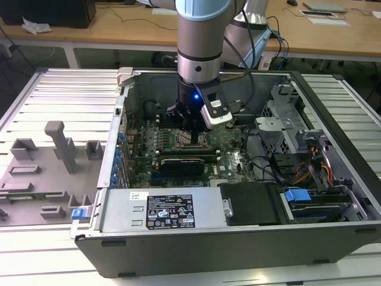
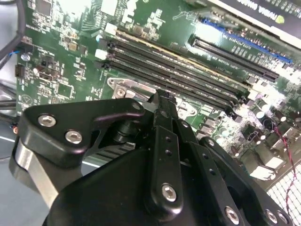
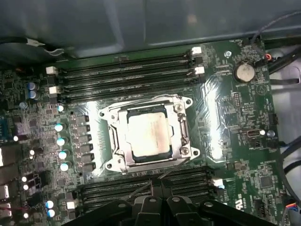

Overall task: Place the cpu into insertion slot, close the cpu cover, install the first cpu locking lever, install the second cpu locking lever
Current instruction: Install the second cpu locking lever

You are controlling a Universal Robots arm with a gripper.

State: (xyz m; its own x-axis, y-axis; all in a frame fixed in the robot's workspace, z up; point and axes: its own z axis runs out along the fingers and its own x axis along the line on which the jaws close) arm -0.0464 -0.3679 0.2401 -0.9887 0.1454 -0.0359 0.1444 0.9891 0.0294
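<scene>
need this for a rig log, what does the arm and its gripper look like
The arm is a thick cylinder in silver-grey with a light blue cap at the top and a black band near the wrist, where a small blue light glows. A white and black camera module is mounted at its side. The gripper is black, built of flat linkage bars joined by silver screw heads.

Arm [image 1: 200,42] reaches down into open case [image 1: 238,238], gripper [image 1: 189,128] low over motherboard [image 1: 178,146] near socket [image 1: 191,142]. Grey fixture tray [image 1: 41,173] on slatted table [image 1: 65,95] at exterior view's left. Blue drive latch [image 1: 297,195] front right.
</scene>
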